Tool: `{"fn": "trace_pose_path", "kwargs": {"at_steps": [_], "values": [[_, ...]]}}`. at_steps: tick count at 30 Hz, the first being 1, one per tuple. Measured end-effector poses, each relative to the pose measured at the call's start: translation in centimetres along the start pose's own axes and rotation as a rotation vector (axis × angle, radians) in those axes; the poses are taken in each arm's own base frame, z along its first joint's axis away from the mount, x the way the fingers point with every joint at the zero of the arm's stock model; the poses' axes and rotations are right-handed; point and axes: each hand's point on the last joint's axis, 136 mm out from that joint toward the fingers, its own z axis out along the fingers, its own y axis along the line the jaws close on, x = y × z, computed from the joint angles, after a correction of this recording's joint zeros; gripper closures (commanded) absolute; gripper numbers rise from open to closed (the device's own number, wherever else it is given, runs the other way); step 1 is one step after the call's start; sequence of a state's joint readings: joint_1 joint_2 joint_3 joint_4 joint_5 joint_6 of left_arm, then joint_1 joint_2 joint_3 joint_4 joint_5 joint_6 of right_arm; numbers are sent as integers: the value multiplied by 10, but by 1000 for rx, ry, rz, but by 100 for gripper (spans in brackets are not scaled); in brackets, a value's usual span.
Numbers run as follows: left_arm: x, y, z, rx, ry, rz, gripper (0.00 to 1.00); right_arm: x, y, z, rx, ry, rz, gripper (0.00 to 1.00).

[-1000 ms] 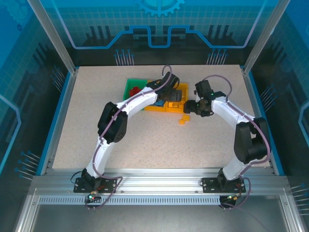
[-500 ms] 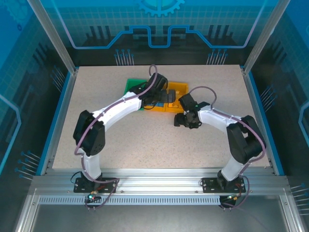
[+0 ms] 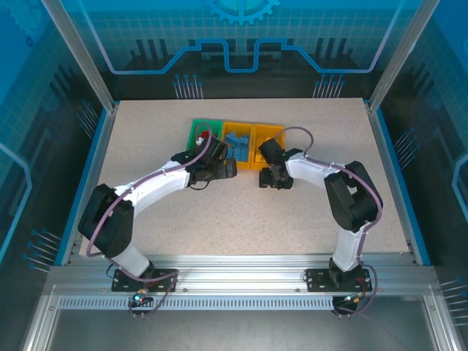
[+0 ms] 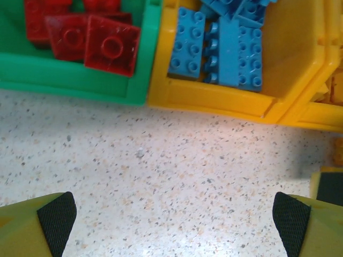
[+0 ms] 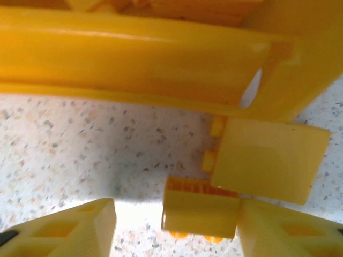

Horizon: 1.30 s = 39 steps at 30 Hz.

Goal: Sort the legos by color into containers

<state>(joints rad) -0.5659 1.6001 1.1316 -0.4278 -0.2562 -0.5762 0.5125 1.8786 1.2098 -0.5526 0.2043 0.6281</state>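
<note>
Straddling a small orange-yellow plastic brick (image 5: 199,214) on the speckled tabletop (image 5: 64,150), the right gripper (image 5: 177,217) has its jaws partly spread. One finger (image 5: 284,230) looks to touch the brick's side, while the other stands off it with a gap between. A second orange-yellow brick (image 5: 268,160) lies just beyond the first, close against the front wall of the end orange-yellow plastic bin (image 5: 134,59). The left gripper (image 4: 174,214) hangs with its jaws spread wide over bare tabletop, just in front of the row of three joined open-topped bins. There the green plastic bin (image 4: 75,85) holds flat red bricks (image 4: 112,48). The middle orange-yellow bin (image 4: 214,101) beside it holds studded blue bricks (image 4: 230,48). From above, both grippers sit at the near side of the row, the left gripper (image 3: 223,170) by the green and middle bins and the right gripper (image 3: 272,179) below the end one.
</note>
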Motion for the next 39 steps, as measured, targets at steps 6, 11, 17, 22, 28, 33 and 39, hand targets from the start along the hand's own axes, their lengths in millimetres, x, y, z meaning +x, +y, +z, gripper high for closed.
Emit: {"fn": "trace_pose_path", "kwargs": {"at_steps": [6, 11, 17, 22, 28, 33, 39], "values": [[11, 16, -5, -15, 1, -32, 1, 4, -4, 6, 40, 20, -10, 56], [11, 19, -5, -23, -2, -37, 1, 7, -3, 4, 53, 24, -23, 64], [14, 21, -3, -28, 3, -35, 1, 3, 10, -23, 29, -4, -63, 64], [32, 29, 6, -29, 38, -32, 1, -50, 30, -73, -55, -142, -62, 64], [59, 34, 17, -2, 96, -36, 1, -122, 32, -106, -99, -271, -29, 62], [66, 32, 17, 18, 104, -41, 1, -155, 23, -80, -84, -250, -6, 50], [63, 25, 15, 44, 90, -40, 1, -155, 17, -58, -77, -190, -18, 23]]}}
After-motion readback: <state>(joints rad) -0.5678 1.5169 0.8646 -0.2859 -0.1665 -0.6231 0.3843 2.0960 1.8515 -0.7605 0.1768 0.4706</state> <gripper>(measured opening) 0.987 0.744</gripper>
